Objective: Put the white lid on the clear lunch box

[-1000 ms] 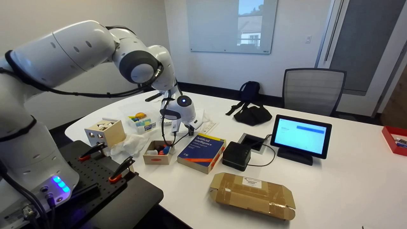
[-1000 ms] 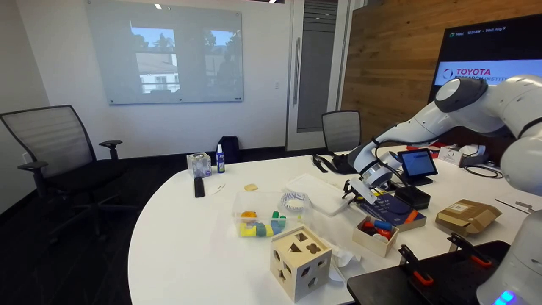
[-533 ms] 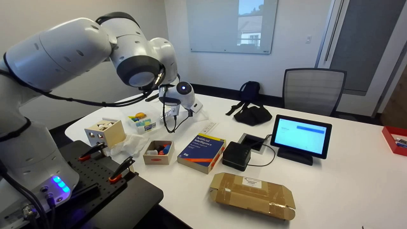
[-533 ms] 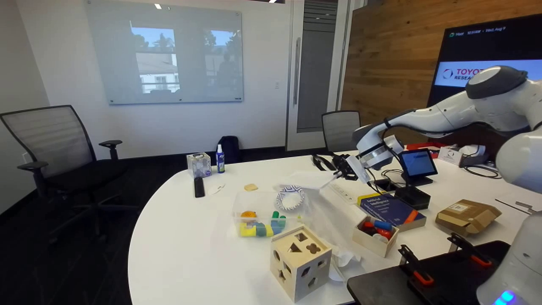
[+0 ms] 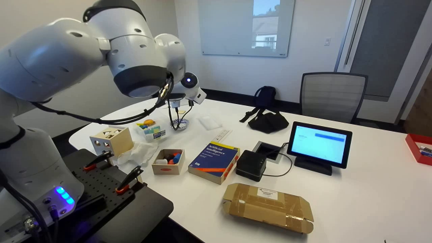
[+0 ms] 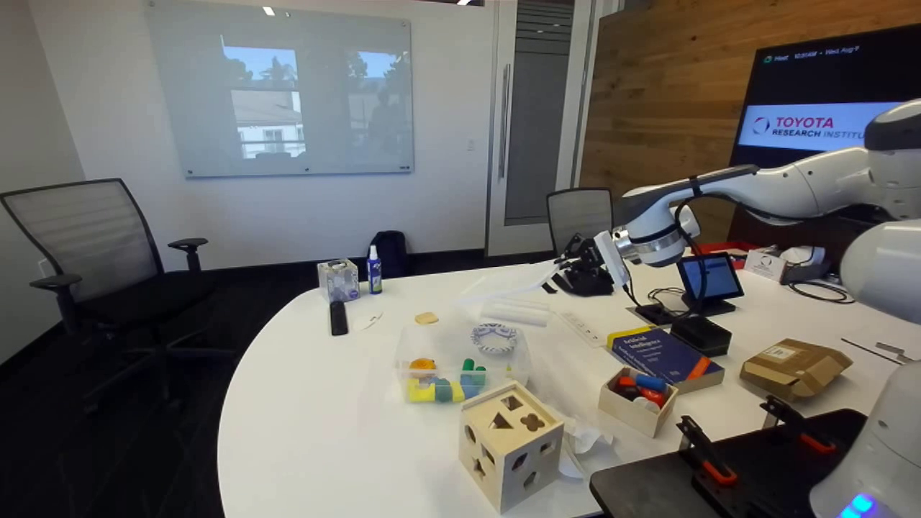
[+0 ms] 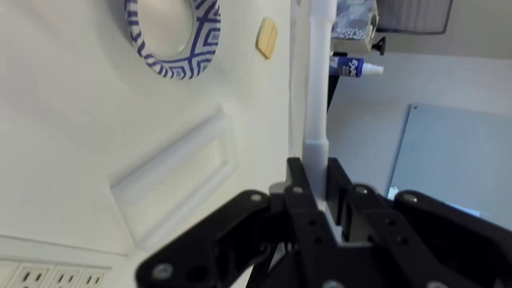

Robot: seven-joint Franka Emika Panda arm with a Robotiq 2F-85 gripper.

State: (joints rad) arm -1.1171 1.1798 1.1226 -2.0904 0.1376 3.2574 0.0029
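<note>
My gripper (image 7: 312, 180) is shut on the edge of the white lid (image 7: 318, 92), which stands edge-on in the wrist view. In an exterior view the gripper (image 6: 565, 267) holds the lid (image 6: 507, 286) tilted above the table. The clear lunch box, a low see-through rectangular container, lies below the lid in that exterior view (image 6: 514, 311). It also shows in the wrist view (image 7: 176, 180), to the left of the fingers, and in an exterior view (image 5: 210, 122). My fingertips and most of the lid are hidden behind the wrist there.
A blue-patterned bowl (image 6: 493, 338) sits near the clear lunch box. A larger see-through bin (image 5: 159, 134) holds toys beside a wooden shape cube (image 6: 511, 442). A wooden box (image 6: 637, 406), a blue book (image 6: 665, 360), a power strip (image 6: 581, 329) and a cardboard box (image 6: 795, 367) stand around.
The arm has risen and drawn away from the book, lifting the white lid off the table and tilting it. The clear lunch box now shows. The bowl has shifted slightly.
</note>
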